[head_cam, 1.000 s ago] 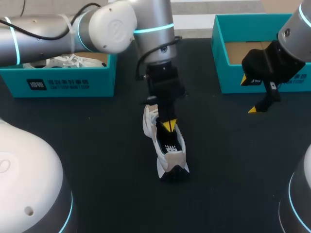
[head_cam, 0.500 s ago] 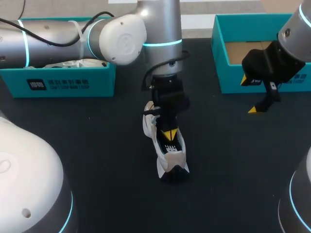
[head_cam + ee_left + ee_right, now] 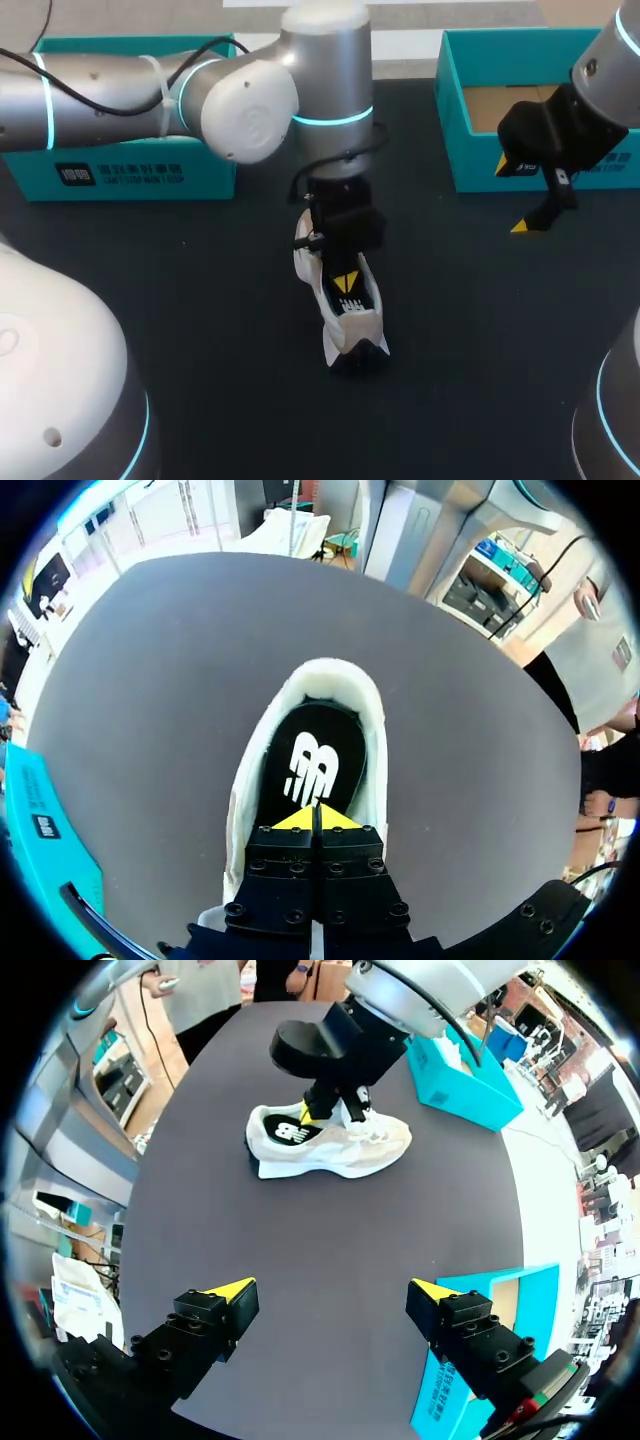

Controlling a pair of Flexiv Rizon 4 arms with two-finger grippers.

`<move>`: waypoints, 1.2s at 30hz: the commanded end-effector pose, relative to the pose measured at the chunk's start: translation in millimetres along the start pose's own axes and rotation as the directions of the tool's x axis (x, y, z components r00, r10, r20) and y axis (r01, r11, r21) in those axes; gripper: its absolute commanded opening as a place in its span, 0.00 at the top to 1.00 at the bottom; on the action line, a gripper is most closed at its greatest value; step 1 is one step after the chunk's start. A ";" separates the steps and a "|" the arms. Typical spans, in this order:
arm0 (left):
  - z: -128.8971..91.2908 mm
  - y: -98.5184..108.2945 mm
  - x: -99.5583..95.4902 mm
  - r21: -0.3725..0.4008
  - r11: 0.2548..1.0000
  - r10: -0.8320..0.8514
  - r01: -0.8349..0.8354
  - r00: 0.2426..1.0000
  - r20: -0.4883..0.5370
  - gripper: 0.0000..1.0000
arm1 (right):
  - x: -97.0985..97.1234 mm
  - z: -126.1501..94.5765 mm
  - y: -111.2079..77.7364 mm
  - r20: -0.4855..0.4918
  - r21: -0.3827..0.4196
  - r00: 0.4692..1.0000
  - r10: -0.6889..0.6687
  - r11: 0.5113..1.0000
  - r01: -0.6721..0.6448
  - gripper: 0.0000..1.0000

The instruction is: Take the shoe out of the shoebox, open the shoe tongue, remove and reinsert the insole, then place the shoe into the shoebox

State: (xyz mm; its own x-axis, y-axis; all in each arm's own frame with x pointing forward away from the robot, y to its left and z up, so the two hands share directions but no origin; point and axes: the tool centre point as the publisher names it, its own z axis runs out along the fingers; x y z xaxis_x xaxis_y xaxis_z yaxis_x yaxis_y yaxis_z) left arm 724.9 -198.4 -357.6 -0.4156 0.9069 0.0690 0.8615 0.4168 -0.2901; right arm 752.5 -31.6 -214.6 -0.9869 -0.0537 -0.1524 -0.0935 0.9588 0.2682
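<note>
Upright on its sole near the middle of the matte black tabletop (image 3: 180, 340), white-and-beige mesh sneaker (image 3: 348, 322), outside both boxes, dark heel toward the near edge. Inside it, black foam insole (image 3: 312, 742) with a white logo, not read off here. Dipped into the shoe's opening just over that insole, left gripper (image 3: 317, 818), yellow tips pressed together with no gap, nothing visibly pinched. Broad stretches of tabletop between the sneaker and each box. At the far left edge, teal cardboard shoebox with black print (image 3: 120, 172), partly hidden by the left arm. At the far right edge, open teal cardboard shoebox with a brown floor (image 3: 462, 130). Just in front of it and well apart from the sneaker, right gripper (image 3: 332, 1290), fingers spread wide around nothing.
</note>
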 end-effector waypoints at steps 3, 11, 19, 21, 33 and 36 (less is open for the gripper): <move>14.3 -1.8 -1.2 -0.050 0.999 0.004 -0.001 0.998 0.058 1.00 | 0.5 0.9 0.4 0.001 0.002 1.000 0.000 1.000 0.000 0.00; 26.5 -6.8 -6.8 -0.074 0.997 -0.022 0.030 0.995 0.100 1.00 | 0.5 0.9 0.4 0.001 0.002 1.000 0.000 1.000 0.000 0.00; 33.4 1.2 -5.3 -0.061 0.994 -0.086 0.092 0.992 0.089 1.00 | 0.5 0.9 0.4 0.001 0.002 1.000 0.000 1.000 0.000 0.00; 25.2 -3.4 -3.8 -0.059 0.995 -0.078 0.084 0.992 0.104 1.00 | 0.5 0.9 0.4 0.001 0.002 1.000 0.000 1.000 0.000 0.00; 25.5 -25.8 -21.1 -0.023 1.000 0.022 -0.020 0.995 0.098 1.00 | 0.5 0.9 0.4 0.001 0.002 1.000 0.000 1.000 0.000 0.00; 36.4 -30.9 -24.8 -0.001 0.999 0.038 -0.038 0.995 0.096 1.00 | 0.5 0.9 0.4 0.001 0.002 1.000 0.000 1.000 0.000 0.00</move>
State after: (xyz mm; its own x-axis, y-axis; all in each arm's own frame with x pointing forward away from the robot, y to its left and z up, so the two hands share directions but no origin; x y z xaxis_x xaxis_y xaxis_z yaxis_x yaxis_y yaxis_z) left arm 697.5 -224.3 -368.3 -0.4154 0.9090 -0.0333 0.8786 0.3915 -0.2735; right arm 752.3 -31.5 -214.5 -0.9868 -0.0537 -0.1525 -0.0935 0.9590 0.2674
